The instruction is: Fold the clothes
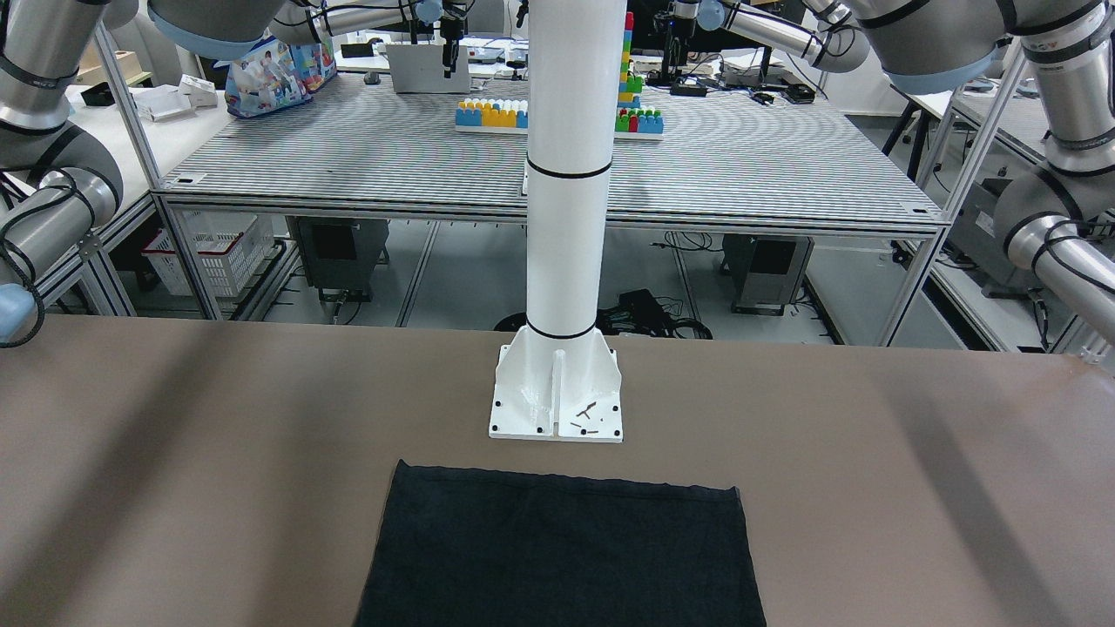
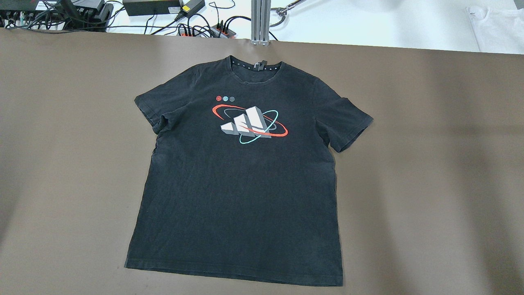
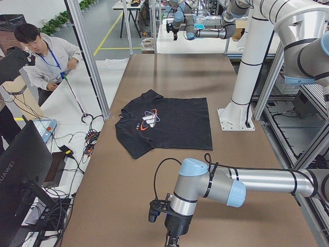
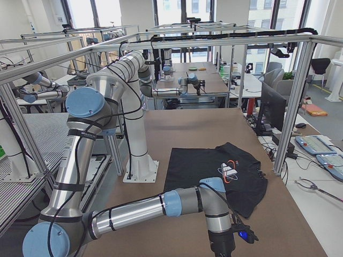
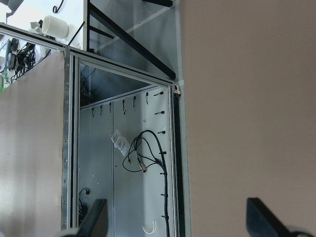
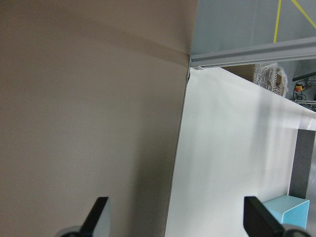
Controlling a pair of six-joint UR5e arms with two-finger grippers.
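The left gripper point(image 5: 177, 219) hangs over the left end of the brown matte table point(image 2: 430, 164), its two dark fingers spread wide with nothing between them. It looks down at the table's edge and the metal frame below, so the garment lies to its right, well apart.

At mid-table the black short-sleeved cotton T-shirt point(image 2: 237, 176) lies flat, print up. Its long axis runs near to far, with the hem point(image 2: 233, 272) towards the robot and the collar point(image 2: 256, 67) at the far edge. The left sleeve point(image 2: 153, 110) is a little bunched; the right sleeve point(image 2: 346, 123) lies smooth.

The right gripper point(image 6: 178, 217) hovers over the table's right end, fingers likewise wide apart and empty, with the shirt off to its left.

Neither arm looks clearly nearer, so each would probably take its own side. Nothing rests on the cloth. The robot's white pedestal point(image 1: 562, 218) stands just behind the hem, and black cables point(image 2: 204, 24) lie beyond the far edge.
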